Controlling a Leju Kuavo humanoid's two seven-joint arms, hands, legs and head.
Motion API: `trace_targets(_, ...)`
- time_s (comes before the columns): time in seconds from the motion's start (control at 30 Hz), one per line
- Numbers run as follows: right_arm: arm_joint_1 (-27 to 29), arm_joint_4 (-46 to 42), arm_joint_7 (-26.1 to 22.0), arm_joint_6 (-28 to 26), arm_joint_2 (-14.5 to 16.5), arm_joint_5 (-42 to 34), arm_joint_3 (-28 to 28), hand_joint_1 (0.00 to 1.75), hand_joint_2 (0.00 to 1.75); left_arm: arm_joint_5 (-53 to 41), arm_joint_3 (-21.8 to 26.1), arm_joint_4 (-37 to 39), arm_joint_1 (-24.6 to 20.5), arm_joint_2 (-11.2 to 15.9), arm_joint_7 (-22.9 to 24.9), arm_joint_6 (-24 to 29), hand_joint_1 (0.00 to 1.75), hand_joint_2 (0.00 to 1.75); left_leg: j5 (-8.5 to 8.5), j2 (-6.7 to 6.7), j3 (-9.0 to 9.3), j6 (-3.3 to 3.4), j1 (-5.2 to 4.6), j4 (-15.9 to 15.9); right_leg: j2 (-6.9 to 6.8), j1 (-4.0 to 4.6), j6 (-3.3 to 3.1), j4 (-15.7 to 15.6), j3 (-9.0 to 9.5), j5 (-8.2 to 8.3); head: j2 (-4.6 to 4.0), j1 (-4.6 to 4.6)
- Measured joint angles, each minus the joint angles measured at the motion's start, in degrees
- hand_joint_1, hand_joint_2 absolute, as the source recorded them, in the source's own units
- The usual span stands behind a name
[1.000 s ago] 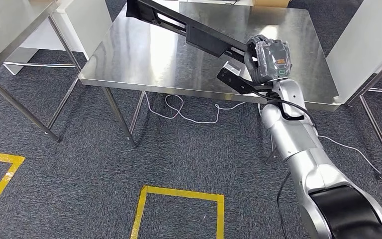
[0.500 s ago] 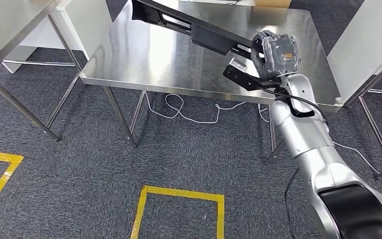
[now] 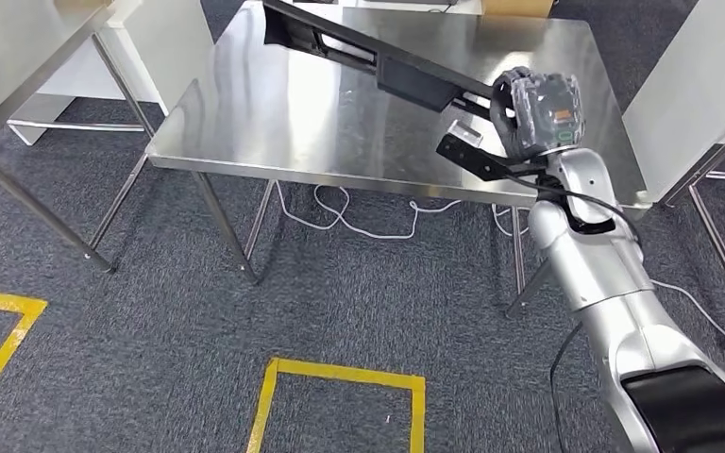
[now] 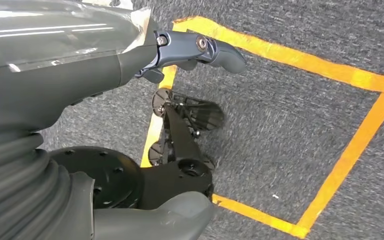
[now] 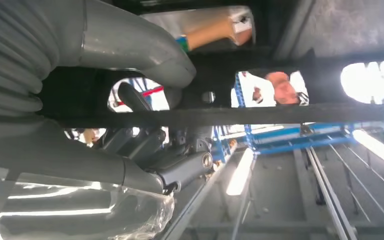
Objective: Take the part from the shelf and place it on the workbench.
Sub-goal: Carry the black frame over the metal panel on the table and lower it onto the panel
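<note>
Desk (image 3: 274, 113) steel, under my right robot hand (image 3: 536, 113) and running out ahead of it. Part (image 3: 406, 80), long black bar, gripped at its near end by my right robot hand, fingers (image 5: 140, 142) wrapped round it; the rest reaches ahead and to the left over the desk, tilted. Left robot hand (image 4: 200, 50) hangs over carpet with yellow floor tape (image 4: 350, 150), holds nothing, fingers apart.
</note>
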Motion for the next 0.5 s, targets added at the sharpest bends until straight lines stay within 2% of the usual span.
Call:
trace_targets(0.07, 0.2, -0.5, 0.1, 0.2, -0.1, 0.1, 0.0, 1.75, 1.75, 0.0, 0.0, 0.0, 0.0, 0.0, 0.0, -0.1, 0.0, 1.75, -0.8, 1.02, -0.94, -0.44, 0.12, 2.4, -0.09, -0.1, -0.77, 0.0, 0.58, -0.12, 0.0, -0.1)
trace_targets(0.1, 0.2, -0.7, 0.2, 0.2, -0.2, 0.1, 0.1, 1.75, 1.75, 0.0, 0.0, 0.0, -0.1, 0.0, 0.0, -0.1, 0.0, 1.75, -1.75, 1.74, -2.46, -0.7, 0.16, 5.2, -0.13, -0.04, -1.13, 0.0, 0.91, -0.31, -0.01, -0.13)
trace_targets(0.17, 0.3, -1.0, 0.2, 0.3, -0.2, 0.1, 0.1, 1.75, 1.75, 0.0, 0.0, 0.0, -0.2, 0.0, 0.0, -0.2, 0.0, 1.75, -4.28, 2.79, -7.1, -0.97, 0.13, 12.8, -0.2, 0.37, -1.87, 0.0, 1.45, -0.91, -0.01, -0.21)
trace_targets(0.2, 0.4, -1.0, 0.2, 0.3, -0.3, 0.1, 0.2, 1.75, 1.75, 0.0, 0.0, 0.0, -0.1, 0.0, 0.0, -0.2, 0.0, 1.75, -5.02, 2.94, -9.17, -0.88, 0.09, 15.6, -0.22, 0.62, -2.13, 0.0, 1.76, -1.23, -0.01, -0.2)
trace_targets(0.23, 0.5, -1.0, 0.2, 0.4, -0.3, 0.1, 0.2, 1.75, 1.75, 0.0, 0.0, 0.0, -0.1, 0.0, 0.1, -0.2, 0.0, 1.75, -4.85, 2.98, -10.53, -0.62, 0.0, 16.7, -0.23, 0.89, -2.32, 0.0, 2.13, -1.58, -0.01, -0.2)
trace_targets(0.27, 0.7, -1.0, 0.2, 0.4, -0.3, 0.1, 0.3, 1.75, 1.75, 0.0, 0.0, 0.0, -0.1, 0.0, 0.1, -0.3, 0.0, 1.75, -3.45, 2.98, -10.72, -0.08, -0.19, 15.4, -0.24, 1.2, -2.43, -0.1, 2.6, -1.98, -0.01, -0.21)
trace_targets(0.3, 0.7, -1.1, 0.2, 0.4, -0.3, 0.1, 0.4, 1.75, 1.75, 0.0, 0.0, 0.0, -0.1, 0.0, 0.1, -0.3, 0.0, 1.75, -1.13, 2.99, -9.88, 0.72, -0.51, 12.3, -0.24, 1.52, -2.52, -0.1, 3.14, -2.38, 0.0, -0.21)
trace_targets(0.33, 0.8, -1.3, 0.2, 0.5, -0.3, 0.1, 0.4, 1.75, 1.75, 0.0, 0.0, 0.0, 0.0, 0.2, 0.1, -0.3, 0.0, 1.75, 1.57, 3.11, -8.42, 1.89, -1.1, 8.1, -0.26, 1.65, -2.63, -0.1, 3.65, -2.79, 0.0, -0.18)
trace_targets(0.37, 0.8, -1.4, 0.2, 0.5, -0.4, 0.1, 0.4, 1.75, 1.75, -0.1, 0.0, 0.0, -0.1, 0.3, 0.1, -0.3, 0.0, 1.75, 3.43, 3.39, -6.93, 2.98, -1.66, 4.4, -0.29, 1.89, -2.61, -0.3, 4.11, -3.18, 0.0, -0.05)
trace_targets(0.4, 0.7, -1.6, 0.2, 0.6, -0.4, 0.1, 0.4, 1.75, 1.75, -0.1, 0.0, -0.1, -0.1, 0.4, 0.1, -0.3, 0.0, 1.75, 4.35, 3.64, -5.76, 3.72, -2.22, 1.7, -0.35, 1.89, -2.52, -0.5, 4.45, -3.46, 0.0, 0.05)
trace_targets(0.43, 0.8, -1.7, 0.2, 0.7, -0.5, 0.1, 0.4, 1.75, 1.75, -0.1, -0.1, -0.1, -0.2, 0.5, 0.1, -0.4, 0.0, 1.75, 4.58, 3.84, -5.02, 4.29, -2.65, 0.2, -0.44, 1.87, -2.34, -0.7, 4.8, -3.53, -0.01, 0.13)
trace_targets(0.5, 1.1, -1.9, 0.3, 0.8, -0.6, 0.2, 0.4, 1.75, 1.75, -0.2, -0.1, -0.1, -0.3, 0.5, 0.2, -0.4, 0.0, 1.75, 4.24, 3.82, -3.71, 4.67, -2.83, -1.3, -0.57, 2.11, -1.6, -0.9, 5.53, -3.28, -0.01, 0.08)
